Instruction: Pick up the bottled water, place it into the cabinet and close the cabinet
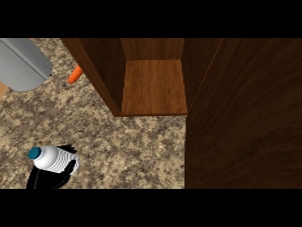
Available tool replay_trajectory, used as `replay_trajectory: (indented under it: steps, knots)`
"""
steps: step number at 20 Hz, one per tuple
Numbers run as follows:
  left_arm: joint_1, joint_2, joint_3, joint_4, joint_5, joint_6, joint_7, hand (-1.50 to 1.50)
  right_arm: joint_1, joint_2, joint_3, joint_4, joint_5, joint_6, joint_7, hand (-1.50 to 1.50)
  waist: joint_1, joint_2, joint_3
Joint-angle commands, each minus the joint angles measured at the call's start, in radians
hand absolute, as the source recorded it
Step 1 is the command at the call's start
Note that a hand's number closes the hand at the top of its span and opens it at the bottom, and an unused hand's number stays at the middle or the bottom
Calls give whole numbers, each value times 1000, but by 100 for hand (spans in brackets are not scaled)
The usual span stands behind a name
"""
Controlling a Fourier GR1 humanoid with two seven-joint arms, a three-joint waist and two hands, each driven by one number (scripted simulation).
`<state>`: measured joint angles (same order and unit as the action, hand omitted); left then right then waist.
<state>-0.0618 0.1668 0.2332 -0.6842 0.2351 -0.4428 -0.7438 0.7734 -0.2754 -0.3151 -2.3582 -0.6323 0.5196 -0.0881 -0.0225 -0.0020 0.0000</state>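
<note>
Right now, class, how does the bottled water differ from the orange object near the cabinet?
The bottled water is white with a teal cap; the orange object is plain orange. The bottle is held in the left hand at lower left; the orange object lies partly hidden behind the cabinet wall. Both are over the speckled counter.

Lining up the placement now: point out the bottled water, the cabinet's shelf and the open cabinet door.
bottled water [50, 158]: head view, on its white shoulder below the teal cap.
cabinet shelf [154, 86]: head view, on the bare shelf board.
cabinet door [251, 115]: head view, on the dark door panel's middle.
</note>
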Motion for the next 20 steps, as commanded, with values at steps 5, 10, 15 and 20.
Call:
replay_trajectory:
  steps: [5, 10, 15, 20]
  knots:
    - [-29, -31, -16, 31, 23, -104, -69, 150, 93, 4, -39, -186, -132, -5, 35, -150, 0, 0, -3]
    - [-63, -12, 16, 18, 58, -51, -34, 150, 133, 11, -43, -240, -120, -10, 45, -150, -1, 0, -3]
    - [-96, 7, 47, 41, 59, 25, -73, 150, 123, -17, -98, -162, -181, 31, 10, -150, 3, -1, -2]
    - [-72, -15, -6, -87, 28, 87, -28, 150, 81, -30, -82, -195, -169, -44, 52, -150, 20, -1, -1]
